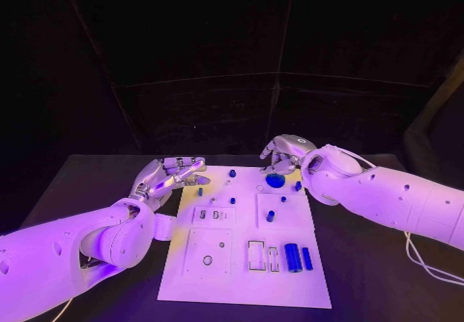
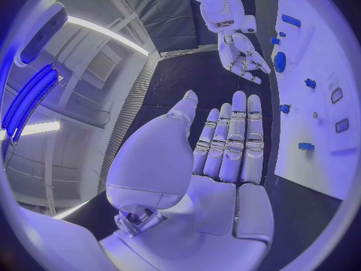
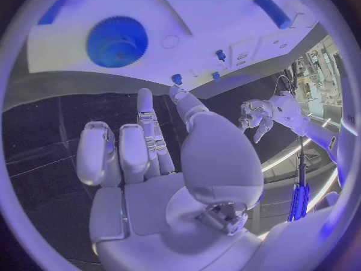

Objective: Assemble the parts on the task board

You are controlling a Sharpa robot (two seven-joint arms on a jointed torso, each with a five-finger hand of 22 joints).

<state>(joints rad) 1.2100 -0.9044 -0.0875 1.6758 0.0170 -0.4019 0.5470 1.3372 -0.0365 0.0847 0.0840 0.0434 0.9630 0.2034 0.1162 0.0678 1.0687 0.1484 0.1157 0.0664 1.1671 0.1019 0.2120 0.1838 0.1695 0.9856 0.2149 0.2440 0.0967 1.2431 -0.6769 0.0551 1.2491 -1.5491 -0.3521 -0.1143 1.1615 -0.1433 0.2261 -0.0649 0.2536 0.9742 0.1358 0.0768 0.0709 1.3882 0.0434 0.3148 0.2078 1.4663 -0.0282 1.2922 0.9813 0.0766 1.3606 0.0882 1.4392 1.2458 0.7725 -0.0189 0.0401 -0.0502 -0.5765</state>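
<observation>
From the head view, the white task board lies in the middle of the black table, long side running away from the robot. The left hand hovers at the board's far left corner, fingers together and holding nothing. The right hand hangs over the board's far right edge, fingers curled loosely downward, nothing in them. Just beside it a blue gear lies flat on the board. Near the front edge 2 blue cylinders lie side by side next to a rectangular slot. A small blue peg sits mid-board, and further small pegs stand toward the far end. In the left wrist view, the left hand's fingers stretch straight and together, palm empty, the board's edge beside them and the right hand beyond. In the right wrist view, the right hand is empty, fingers curled, above the table short of the board, where the gear lies.
</observation>
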